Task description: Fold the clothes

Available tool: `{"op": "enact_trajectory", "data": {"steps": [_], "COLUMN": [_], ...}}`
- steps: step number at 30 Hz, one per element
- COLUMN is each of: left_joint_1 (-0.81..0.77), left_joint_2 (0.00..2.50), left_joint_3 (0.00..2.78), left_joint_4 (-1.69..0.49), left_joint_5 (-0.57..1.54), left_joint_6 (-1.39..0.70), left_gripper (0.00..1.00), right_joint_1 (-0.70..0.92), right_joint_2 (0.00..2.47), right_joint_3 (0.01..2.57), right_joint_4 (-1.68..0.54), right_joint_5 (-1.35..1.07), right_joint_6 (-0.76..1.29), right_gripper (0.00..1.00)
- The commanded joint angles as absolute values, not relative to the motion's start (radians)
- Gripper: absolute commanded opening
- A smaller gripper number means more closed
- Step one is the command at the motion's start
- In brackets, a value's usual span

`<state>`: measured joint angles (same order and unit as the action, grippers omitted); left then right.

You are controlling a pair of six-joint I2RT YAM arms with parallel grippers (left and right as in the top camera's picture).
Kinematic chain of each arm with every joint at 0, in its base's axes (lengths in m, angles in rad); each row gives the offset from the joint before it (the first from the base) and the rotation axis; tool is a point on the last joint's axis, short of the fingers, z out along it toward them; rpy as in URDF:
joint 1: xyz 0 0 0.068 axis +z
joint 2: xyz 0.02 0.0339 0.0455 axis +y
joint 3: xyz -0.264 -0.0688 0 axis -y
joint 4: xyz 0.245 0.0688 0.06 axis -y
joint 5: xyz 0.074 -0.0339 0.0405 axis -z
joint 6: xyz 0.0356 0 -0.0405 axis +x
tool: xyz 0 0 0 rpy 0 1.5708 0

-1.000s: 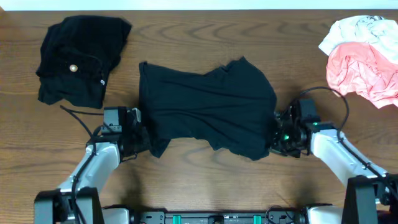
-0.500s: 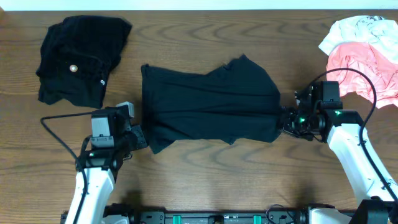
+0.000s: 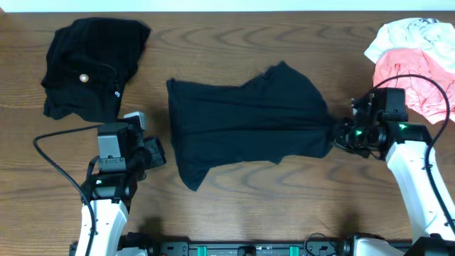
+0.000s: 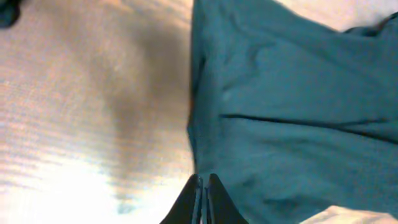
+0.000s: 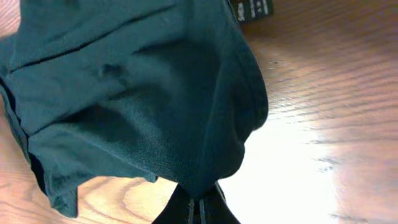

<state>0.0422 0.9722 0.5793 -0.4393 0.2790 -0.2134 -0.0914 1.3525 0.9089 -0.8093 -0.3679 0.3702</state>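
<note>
A plain black short-sleeved shirt [image 3: 242,124] lies spread across the middle of the table, drawn to a point at its right end. My right gripper [image 3: 334,135] is shut on that bunched end; in the right wrist view the cloth [image 5: 137,93] hangs from the pinched fingertips [image 5: 200,198]. My left gripper [image 3: 159,151] is shut and holds nothing, a little left of the shirt's left edge. In the left wrist view its closed tips [image 4: 204,182] show against the shirt's edge.
A crumpled black garment with a small pale button [image 3: 92,67] lies at the back left. Pink [image 3: 416,82] and white [image 3: 409,32] clothes are heaped at the back right, close behind the right arm. A loose cable [image 3: 57,153] loops by the left arm.
The right gripper has moved right and back, dragging the shirt with it and stretching it out. The left gripper has come off the shirt's left corner and drawn back.
</note>
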Motion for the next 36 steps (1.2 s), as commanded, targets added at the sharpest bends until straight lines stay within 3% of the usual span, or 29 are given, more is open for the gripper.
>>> {"op": "enact_trajectory", "data": {"steps": [1, 5, 8, 15, 17, 27, 34, 36], "left_joint_1": [0.043, 0.040, 0.028, -0.047, -0.061, -0.065, -0.065, -0.065], "left_joint_2": [0.969, 1.010, 1.068, 1.179, 1.190, 1.195, 1.195, 1.195], "left_joint_3": [0.599, 0.590, 0.580, 0.574, 0.567, 0.503, 0.435, 0.419], "left_joint_4": [-0.471, -0.522, -0.545, -0.575, -0.579, -0.558, -0.439, -0.412], "left_joint_5": [0.263, 0.327, 0.401, 0.409, 0.381, 0.350, 0.454, 0.464], "left_joint_6": [-0.215, -0.215, -0.215, -0.216, -0.226, -0.286, -0.292, -0.307], "left_gripper": [0.13, 0.38, 0.43, 0.44, 0.50, 0.56, 0.57, 0.62], "right_joint_1": [-0.104, -0.104, -0.104, -0.104, -0.104, -0.104, -0.104, -0.104], "right_joint_2": [1.336, 1.336, 1.336, 1.336, 1.336, 1.336, 1.336, 1.336], "right_joint_3": [0.930, 0.930, 0.930, 0.930, 0.930, 0.930, 0.930, 0.930], "right_joint_4": [-0.816, -0.812, -0.812, -0.812, -0.812, -0.797, -0.796, -0.796], "right_joint_5": [-0.368, -0.368, -0.368, -0.368, -0.368, -0.368, -0.368, -0.368], "right_joint_6": [0.343, 0.343, 0.342, 0.323, 0.319, 0.317, 0.317, 0.317], "right_gripper": [0.01, 0.01, 0.01, 0.01, 0.01, 0.01, 0.01, 0.01]}}
